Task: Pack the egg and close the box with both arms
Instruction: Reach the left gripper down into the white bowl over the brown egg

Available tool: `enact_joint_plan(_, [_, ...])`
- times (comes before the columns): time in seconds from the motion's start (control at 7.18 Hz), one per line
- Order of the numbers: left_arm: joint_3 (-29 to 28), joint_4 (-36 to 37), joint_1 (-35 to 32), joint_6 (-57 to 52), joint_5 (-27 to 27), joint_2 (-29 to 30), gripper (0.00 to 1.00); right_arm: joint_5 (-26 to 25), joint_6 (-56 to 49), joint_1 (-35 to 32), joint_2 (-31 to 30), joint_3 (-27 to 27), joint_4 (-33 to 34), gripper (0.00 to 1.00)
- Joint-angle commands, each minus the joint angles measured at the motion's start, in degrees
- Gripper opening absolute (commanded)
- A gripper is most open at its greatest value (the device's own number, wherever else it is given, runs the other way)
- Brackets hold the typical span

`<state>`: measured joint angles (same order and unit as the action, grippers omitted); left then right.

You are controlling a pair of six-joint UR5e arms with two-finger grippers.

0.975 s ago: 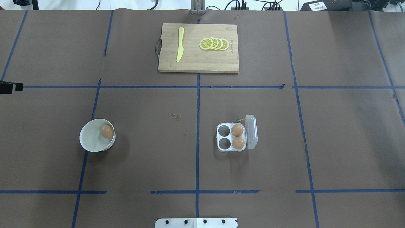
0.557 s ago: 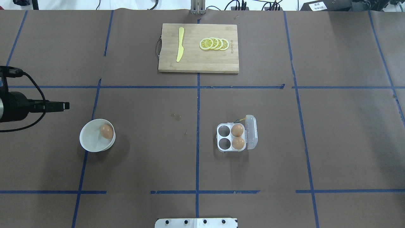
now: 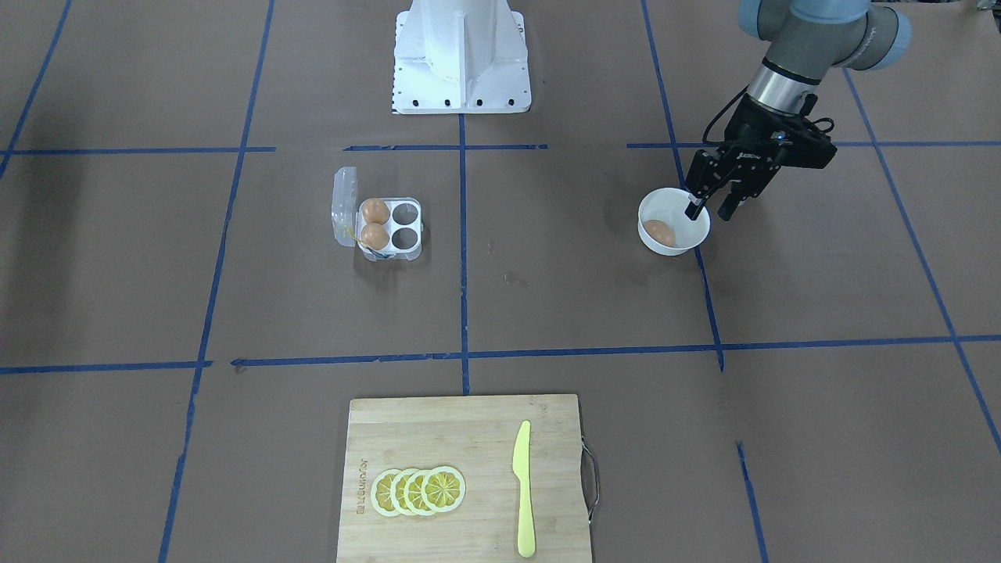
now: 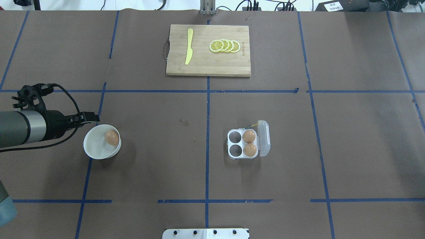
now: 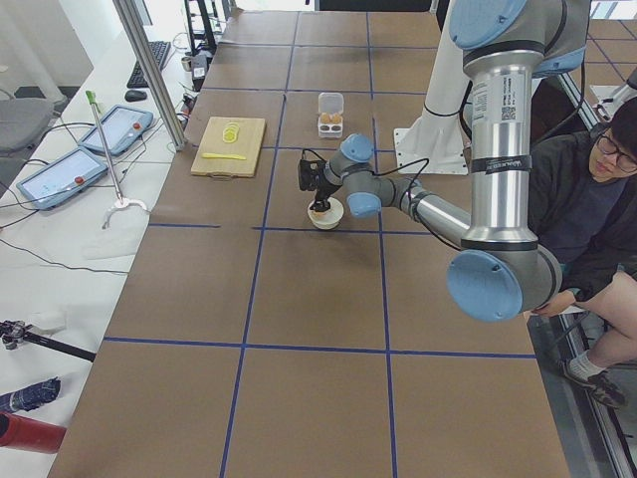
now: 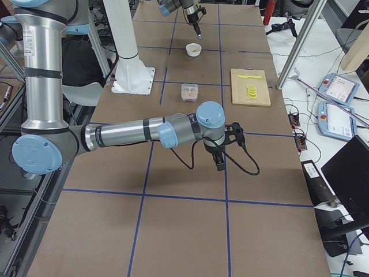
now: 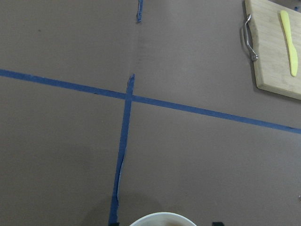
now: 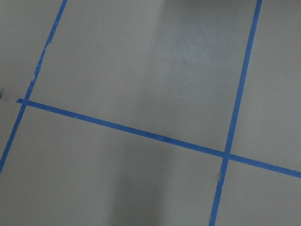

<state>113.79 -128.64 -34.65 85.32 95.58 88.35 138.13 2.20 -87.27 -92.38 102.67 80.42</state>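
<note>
One egg [image 3: 659, 232] (bowl [image 3: 665, 205]), left end effector [image 3: 708, 211] near

Overhead view: behind the robot, high, looking forward and down; rectangular wooden cutting board [image 4: 208, 63] at the far edge. Front view: opposite side, steep down, white fixed stand base [image 3: 461, 55] at top. Both share the board, round white bowl [image 4: 94, 146] and clear plastic four-cell egg carton [image 4: 264, 142]. Side views: high at the table ends, distant, looking along it. Left wrist view: close, bowl rim at bottom edge, board corner top right. Right wrist view: close, only brown paper table cover [image 8: 141, 61] and blue tape lines [image 8: 141, 132].
</note>
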Motion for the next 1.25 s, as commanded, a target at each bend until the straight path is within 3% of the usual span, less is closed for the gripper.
enact_joint_plan(0.0, [-1.7,6.3,1.9,4.9,-1.6,2.8,0.57,0.0,0.0,0.0,-0.1,0.1,0.0,1.00])
enact_joint_plan(1.11, [-6.4,7.3,4.5,5.0,-1.5,6.4,0.60,-0.1,-0.2,0.0,-0.3,0.2,-0.1,1.00])
